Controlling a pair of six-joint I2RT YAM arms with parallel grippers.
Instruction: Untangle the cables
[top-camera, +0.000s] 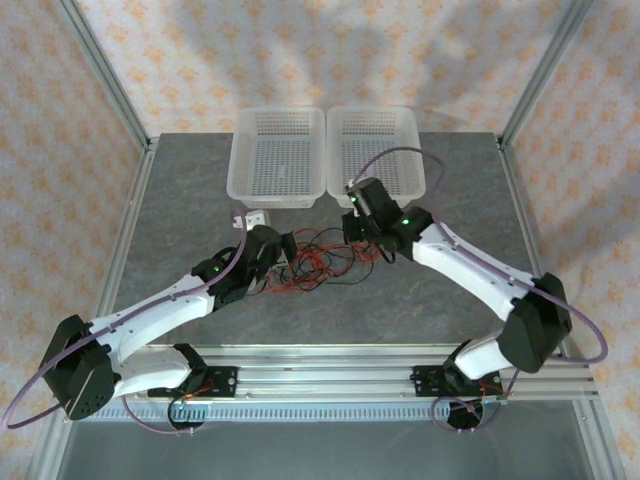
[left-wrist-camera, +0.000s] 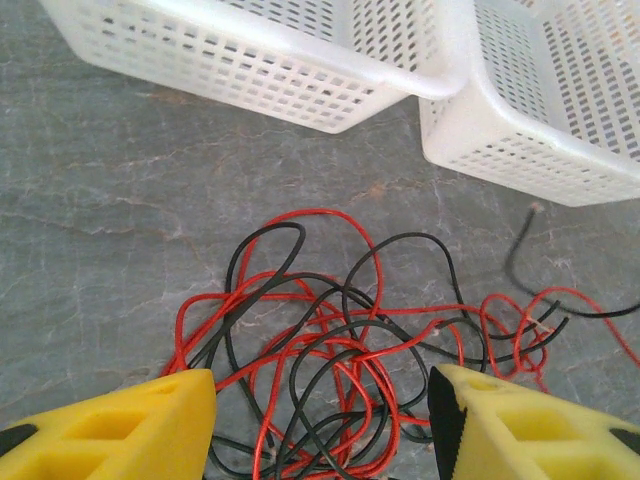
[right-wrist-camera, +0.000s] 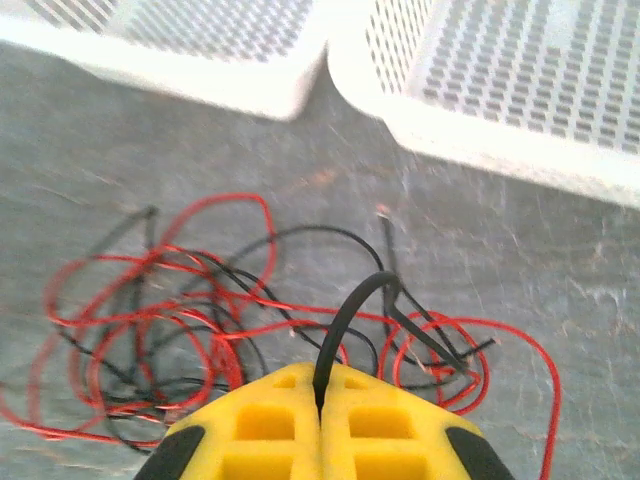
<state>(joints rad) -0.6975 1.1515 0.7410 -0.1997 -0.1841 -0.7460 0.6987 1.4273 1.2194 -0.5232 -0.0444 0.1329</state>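
The right gripper is pinching one black cable. The left gripper is hovering half-open, empty, over the tangle; untangling is barely starting.

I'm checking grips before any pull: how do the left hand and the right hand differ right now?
The left hand is open, fingers either side of the cable tangle, holding nothing; the right hand is shut, pinching a black cable. The left hand sits over the tangle's dense part; the right hand at its sparser edge. Both have yellow fingers and face the baskets.
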